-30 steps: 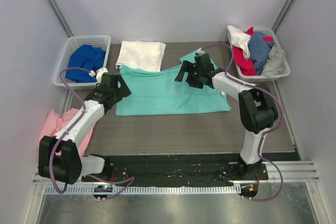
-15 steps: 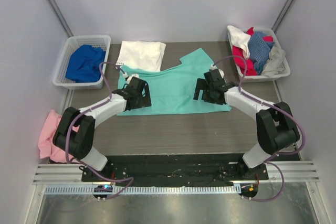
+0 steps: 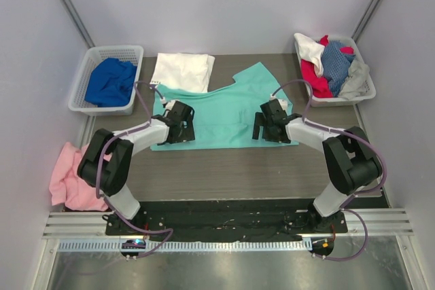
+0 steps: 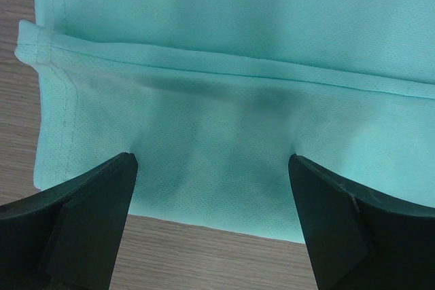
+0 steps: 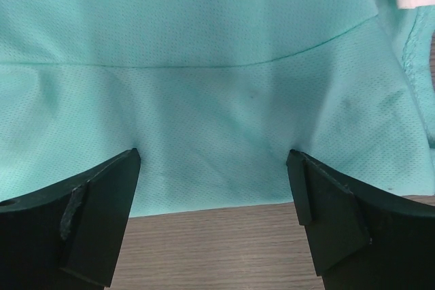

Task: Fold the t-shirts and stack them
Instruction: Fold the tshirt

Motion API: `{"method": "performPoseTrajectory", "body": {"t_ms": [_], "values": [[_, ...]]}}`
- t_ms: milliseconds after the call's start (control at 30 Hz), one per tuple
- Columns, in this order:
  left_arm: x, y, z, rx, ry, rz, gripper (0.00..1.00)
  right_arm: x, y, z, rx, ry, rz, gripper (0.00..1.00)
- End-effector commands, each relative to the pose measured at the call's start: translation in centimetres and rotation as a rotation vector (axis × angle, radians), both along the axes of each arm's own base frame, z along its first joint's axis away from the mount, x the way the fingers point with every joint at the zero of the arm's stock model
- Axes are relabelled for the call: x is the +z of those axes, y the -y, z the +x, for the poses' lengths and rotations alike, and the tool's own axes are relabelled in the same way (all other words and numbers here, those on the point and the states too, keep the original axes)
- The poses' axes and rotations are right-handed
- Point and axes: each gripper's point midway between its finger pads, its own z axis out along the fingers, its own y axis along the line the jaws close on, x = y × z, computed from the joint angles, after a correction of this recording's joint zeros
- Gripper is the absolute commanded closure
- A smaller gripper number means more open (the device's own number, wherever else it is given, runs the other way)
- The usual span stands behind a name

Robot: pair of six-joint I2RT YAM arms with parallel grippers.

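A mint-green t-shirt (image 3: 224,108) lies spread flat on the middle of the table, and a folded white t-shirt (image 3: 182,71) lies behind its left part. My left gripper (image 3: 181,129) is down at the green shirt's near left hem. Its jaws stand wide open, with both tips resting on the fabric (image 4: 217,45) just inside the edge. My right gripper (image 3: 266,129) is down at the near right hem in the same way, wide open on the cloth (image 5: 204,45). Neither the left gripper (image 4: 212,164) nor the right gripper (image 5: 212,157) pinches anything.
A white lattice basket (image 3: 115,49) at the back left holds a royal blue tee (image 3: 109,81). Another basket (image 3: 368,93) at the back right holds red, white, blue and grey garments (image 3: 332,62). A pink cloth (image 3: 68,176) lies off the table's left side. Bare wood (image 3: 238,168) shows near the arms.
Both arms have come down to the near hem of the green shirt, the left swinging in from the left side and the right coming back from the shirt's far part. Both grippers stayed open.
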Motion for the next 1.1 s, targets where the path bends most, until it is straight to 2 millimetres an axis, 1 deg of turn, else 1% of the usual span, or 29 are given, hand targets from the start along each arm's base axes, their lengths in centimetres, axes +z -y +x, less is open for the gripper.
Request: {"method": "performPoseTrajectory", "body": {"t_ms": [0, 67, 100, 167, 200, 233, 267, 300, 400, 433, 500, 533, 567, 600, 633, 700, 733, 800, 833, 867, 933, 1067], "values": [[-1.4, -0.6, -1.1, 0.049, -0.04, 0.012, 0.0, -1.4, 0.6, -2.6, -0.006, -0.072, -0.042, 0.02], [-2.1, -1.0, -2.1, 0.059, -0.067, 0.015, 0.0, -1.4, 0.2, -3.5, 0.007, -0.086, -0.046, 0.02], [-2.1, -0.9, -2.3, 0.072, -0.064, 0.004, 0.0, -1.5, 0.1, -4.0, 0.002, -0.097, -0.046, 0.01], [-2.7, -1.4, -3.6, 0.086, -0.088, 0.008, 0.0, -1.5, 0.3, -4.9, -0.007, -0.117, -0.065, 0.01], [-2.3, -1.4, -3.8, 0.101, -0.079, -0.009, 0.0, -1.7, -0.1, -5.4, 0.001, -0.127, -0.069, 0.01], [-2.6, -1.3, -4.4, 0.102, -0.092, -0.023, 0.0, -1.7, -0.2, -5.8, -0.009, -0.136, -0.072, 0.01], [-2.3, -1.1, -4.5, 0.105, -0.085, -0.031, 0.0, -1.7, 0.0, -6.5, -0.012, -0.153, -0.088, 0.01], [-2.3, -1.1, -4.8, 0.108, -0.085, -0.034, 0.0, -1.7, -0.5, -7.0, 0.0, -0.158, -0.098, 0.01], [-2.2, -1.2, -6.2, 0.133, -0.098, -0.048, 0.0, -1.8, -0.8, -8.5, -0.01, -0.19, -0.118, 0.01], [-2.2, -1.4, -7.0, 0.15, -0.103, -0.054, 0.0, -1.8, -1.2, -9.0, 0.005, -0.192, -0.127, 0.02], [-2.3, -1.3, -8.0, 0.158, -0.107, -0.059, 0.0, -1.9, -1.2, -10.1, -0.008, -0.21, -0.137, 0.01], [-2.5, -1.7, -8.9, 0.164, -0.116, -0.055, 0.0, -1.9, -1.5, -10.6, 0.001, -0.212, -0.138, 0.01], [-2.6, -1.8, -9.3, 0.184, -0.113, -0.062, 0.0, -1.9, -1.4, -11.2, -0.009, -0.222, -0.139, 0.01], [-2.6, -1.7, -9.8, 0.182, -0.116, -0.062, 0.0, -2.1, -1.1, -11.8, -0.013, -0.233, -0.147, 0.01], [-3.1, -2.2, -10.8, 0.192, -0.135, -0.049, 0.0, -1.9, -1.1, -12.1, -0.018, -0.229, -0.141, 0.01], [-2.9, -2.3, -11.4, 0.205, -0.124, -0.056, 0.0, -2.0, -0.7, -13.2, -0.03, -0.244, -0.146, 0.01], [-3.2, -2.7, -12.1, 0.21, -0.137, -0.044, 0.0, -1.9, -0.5, -13.6, -0.034, -0.245, -0.148, 0.01], [-2.9, -2.9, -12.4, 0.217, -0.125, -0.047, 0.0, -1.5, 0.1, -14.3, -0.06, -0.239, -0.159, 0.01], [-3.0, -3.3, -12.9, 0.22, -0.135, -0.036, 0.0, -1.4, 0.6, -14.8, -0.071, -0.248, -0.172, 0.01], [-2.8, -3.3, -13.0, 0.217, -0.126, -0.038, 0.0, -1.0, 0.8, -14.9, -0.085, -0.239, -0.167, 0.01], [-2.9, -3.7, -13.7, 0.22, -0.134, -0.027, 0.0, -0.8, 1.5, -15.4, -0.12, -0.233, -0.172, 0.01], [-2.3, -3.3, -14.1, 0.205, -0.115, -0.048, 0.0, -0.3, 2.5, -16.3, -0.152, -0.227, -0.177, 0.01]]}}
